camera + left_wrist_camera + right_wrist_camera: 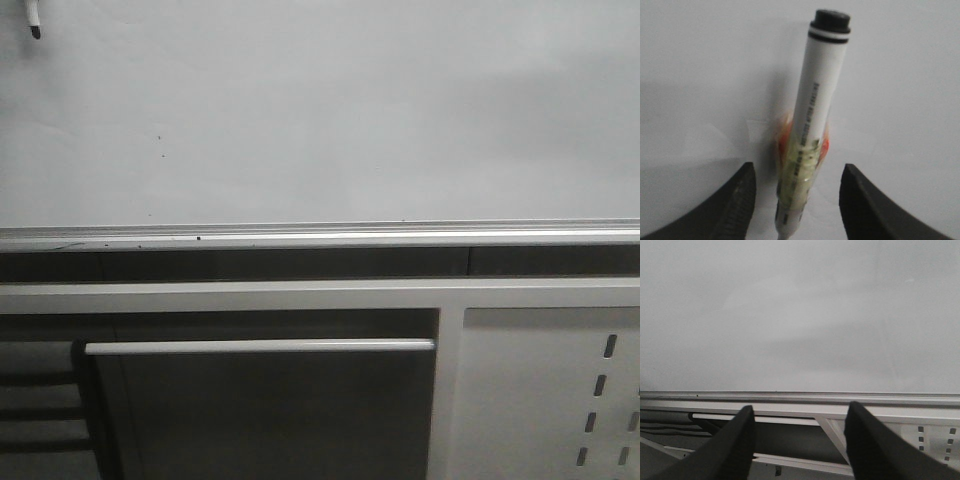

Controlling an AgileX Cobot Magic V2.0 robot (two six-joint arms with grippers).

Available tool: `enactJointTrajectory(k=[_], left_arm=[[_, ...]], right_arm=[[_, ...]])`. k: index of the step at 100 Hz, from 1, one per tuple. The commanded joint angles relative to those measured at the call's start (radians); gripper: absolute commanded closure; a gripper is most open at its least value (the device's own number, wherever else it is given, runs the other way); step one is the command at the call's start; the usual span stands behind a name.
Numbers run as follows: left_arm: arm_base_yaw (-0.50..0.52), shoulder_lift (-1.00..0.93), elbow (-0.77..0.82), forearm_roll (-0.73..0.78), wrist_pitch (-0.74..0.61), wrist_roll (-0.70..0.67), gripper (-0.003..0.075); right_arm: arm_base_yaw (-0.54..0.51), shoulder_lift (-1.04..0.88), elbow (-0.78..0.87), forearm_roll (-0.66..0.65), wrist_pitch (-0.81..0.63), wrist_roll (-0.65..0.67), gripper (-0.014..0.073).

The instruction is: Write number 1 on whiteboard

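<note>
All 3 views face the whiteboard [320, 110] closely.

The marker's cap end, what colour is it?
Black, on a white barrel with black rings: the marker shows best in the left wrist view.

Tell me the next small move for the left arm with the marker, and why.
Probably ease the marker forward until its tip meets the whiteboard, then draw straight down. No stroke shows on the board in any view, only tiny specks, so the number 1 is not yet begun. The marker stands between the left gripper fingers; whether they clamp it cannot be told. The right gripper is open and holds nothing.
</note>
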Motion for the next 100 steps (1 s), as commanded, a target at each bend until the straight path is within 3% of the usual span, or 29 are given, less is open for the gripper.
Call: enactJointTrajectory(k=[1, 18, 67, 87, 100], left_arm=[[-0.009, 0.007, -0.054, 0.011, -0.09, 0.0, 0.0366], [-0.009, 0.033, -0.08, 0.032, -0.089, 0.0, 0.0391], [-0.007, 0.046, -0.08, 0.039, -0.073, 0.021, 0.0743], [-0.025, 0.006, -0.08, 0.186, 0.153, 0.021, 0.0741], [-0.141, -0.02, -0.08, 0.279, 0.223, 0.021, 0.0741]], right_arm=[[-0.002, 0.003, -0.037, 0.01, -0.07, -0.009, 0.0232], [-0.002, 0.003, -0.037, 0.01, -0.068, -0.009, 0.0232], [-0.002, 0.003, -0.037, 0.01, -0.066, -0.009, 0.0232], [0.0, 0.003, -0.044, 0.016, -0.008, -0.029, 0.0232], [0.033, 0.053, -0.109, 0.169, 0.102, -0.222, 0.0232]])
